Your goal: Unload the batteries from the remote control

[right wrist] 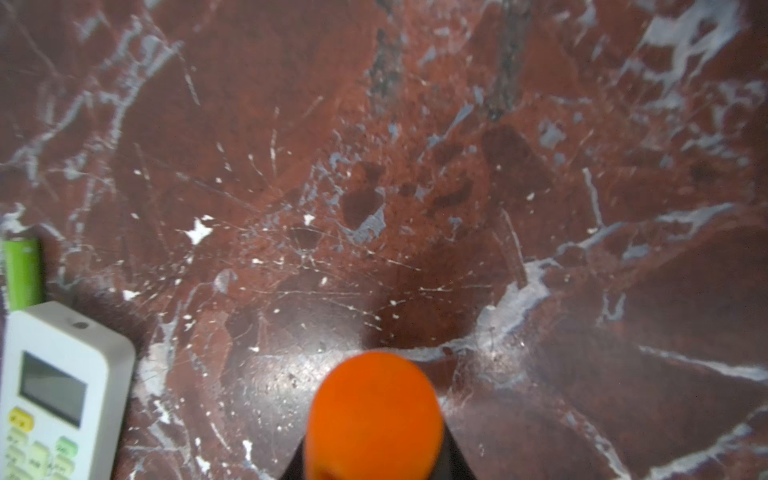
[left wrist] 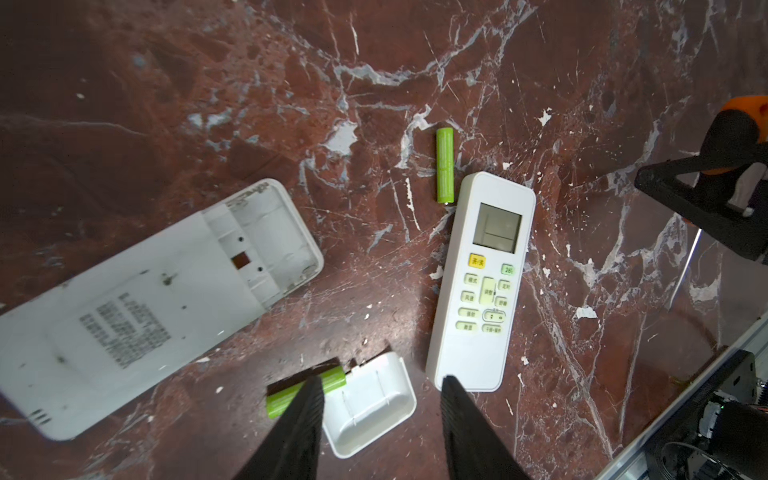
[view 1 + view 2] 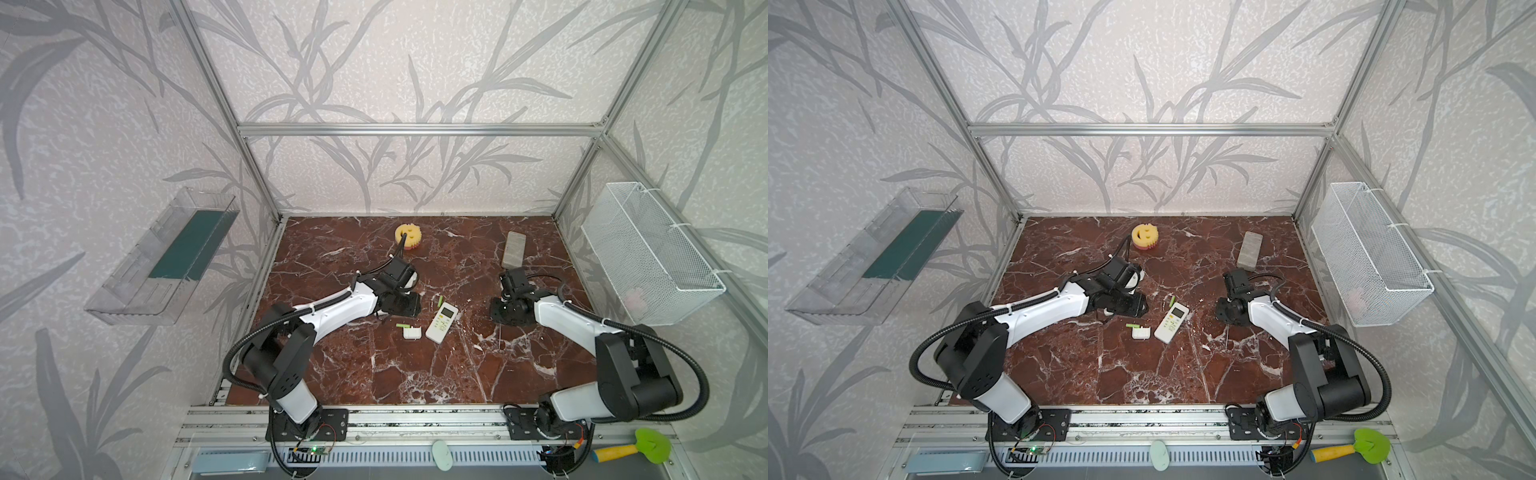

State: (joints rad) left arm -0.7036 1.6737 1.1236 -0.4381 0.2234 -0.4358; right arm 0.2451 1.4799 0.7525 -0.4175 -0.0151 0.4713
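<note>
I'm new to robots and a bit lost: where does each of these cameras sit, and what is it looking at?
Both top views: high at the front, looking down on the marble table and both arms.
Left wrist: on the left arm, facing down past the open left end effector at the white cover.
Right wrist: above the orange-handled screwdriver.
Shared: the face-up remote and a battery.
</note>
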